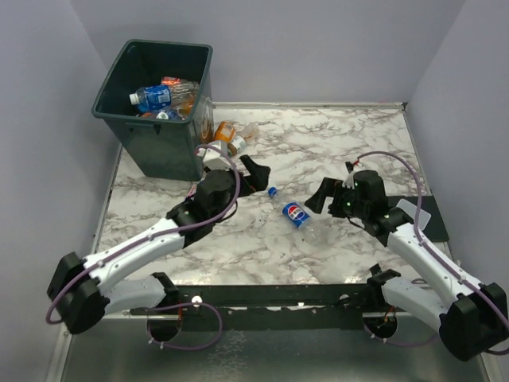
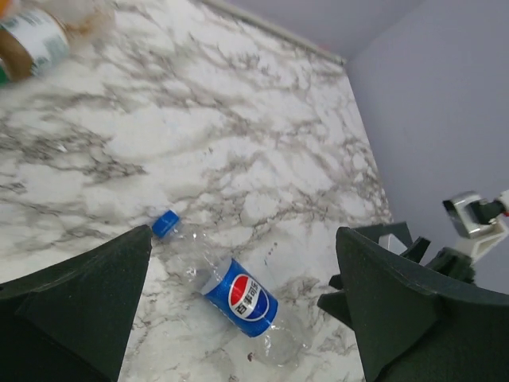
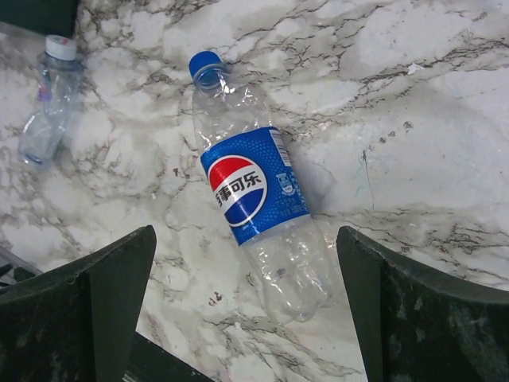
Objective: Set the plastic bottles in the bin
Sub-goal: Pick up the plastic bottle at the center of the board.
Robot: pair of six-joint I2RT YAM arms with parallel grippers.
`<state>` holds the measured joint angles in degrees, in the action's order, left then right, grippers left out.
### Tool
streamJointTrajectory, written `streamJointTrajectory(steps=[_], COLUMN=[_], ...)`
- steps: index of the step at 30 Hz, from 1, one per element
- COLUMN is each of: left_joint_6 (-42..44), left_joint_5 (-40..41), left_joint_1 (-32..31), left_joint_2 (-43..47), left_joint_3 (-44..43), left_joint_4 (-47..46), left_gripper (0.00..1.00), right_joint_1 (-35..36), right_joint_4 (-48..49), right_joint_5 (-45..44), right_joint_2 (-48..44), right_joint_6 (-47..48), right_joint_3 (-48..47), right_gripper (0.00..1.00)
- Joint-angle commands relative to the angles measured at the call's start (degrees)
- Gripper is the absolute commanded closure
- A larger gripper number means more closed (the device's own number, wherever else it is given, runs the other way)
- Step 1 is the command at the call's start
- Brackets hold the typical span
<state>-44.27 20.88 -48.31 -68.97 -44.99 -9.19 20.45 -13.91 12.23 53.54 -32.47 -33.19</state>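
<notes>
Pick step. Right gripper (image 3: 246,235), jaws apart, hovered over blue-label bottle (image 1: 296,213); left gripper (image 2: 242,239) also apart. Next probably: lower, clamp, carry to bin (image 1: 159,147).

A robot test booth: marble-patterned table (image 1: 334,143) boxed in by plain pale walls (image 1: 318,48).

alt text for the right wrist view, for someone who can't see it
A clear bottle with a blue label and blue cap lies on its side on the marble table, seen between the fingers of the open right gripper. A smaller white-capped bottle lies at upper left.
</notes>
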Motion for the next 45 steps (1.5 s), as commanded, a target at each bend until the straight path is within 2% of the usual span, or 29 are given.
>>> streamJointTrajectory(steps=[1, 6, 11, 16, 23, 28, 33, 38, 41, 45], left_joint_6=[5.8, 8.1, 9.6, 10.7, 11.0, 11.1, 11.1, 10.7, 10.9, 11.1], left_joint_5=[10.8, 10.1, 7.5, 5.3, 5.1, 5.2, 4.9, 3.5, 1.6, -2.4], left_joint_1=[0.7, 0.8, 0.9, 0.9, 0.9, 0.9, 0.9, 0.9, 0.9, 0.9], left_joint_2=[9.8, 15.9, 19.8, 23.1, 25.9, 26.5, 26.1, 24.5, 22.5, 18.6], left_joint_3=[-2.0, -5.9, -8.6, -8.5, -6.2, -5.0, -4.6, -4.8, -5.8, -7.6], left_joint_4=[13.8, 22.6, 27.0, 27.9, 28.6, 28.6, 28.3, 26.6, 23.6, 17.3], left_gripper=[0.01, 0.01, 0.01, 0.01, 0.01, 0.01, 0.01, 0.01, 0.01, 0.01], right_joint_1=[3.8, 8.9, 15.1, 20.0, 21.9, 23.0, 23.1, 23.1, 23.8, 25.2], right_joint_4=[-9.0, -13.3, -12.3, -12.7, -18.1, -17.8, -14.7, -11.9, -6.6, 6.6], right_joint_5=[-6.1, -10.7, -9.9, -11.6, -25.7, -27.1, -23.8, -21.9, -20.8, -15.4], right_joint_2=[6.0, 12.2, 16.2, 21.6, 29.1, 32.8, 34.4, 33.1, 25.5, 8.5], right_joint_6=[8.6, 11.3, 11.2, 11.5, 10.5, 9.6, 9.1, 8.2, 9.0, 12.3], right_joint_3=[-5.8, -10.9, -13.3, -16.0, -17.0, -17.2, -15.9, -15.0, -12.0, -4.2], right_gripper=[0.0, 0.0, 0.0, 0.0, 0.0, 0.03, 0.14, 0.43, 0.52, 0.57])
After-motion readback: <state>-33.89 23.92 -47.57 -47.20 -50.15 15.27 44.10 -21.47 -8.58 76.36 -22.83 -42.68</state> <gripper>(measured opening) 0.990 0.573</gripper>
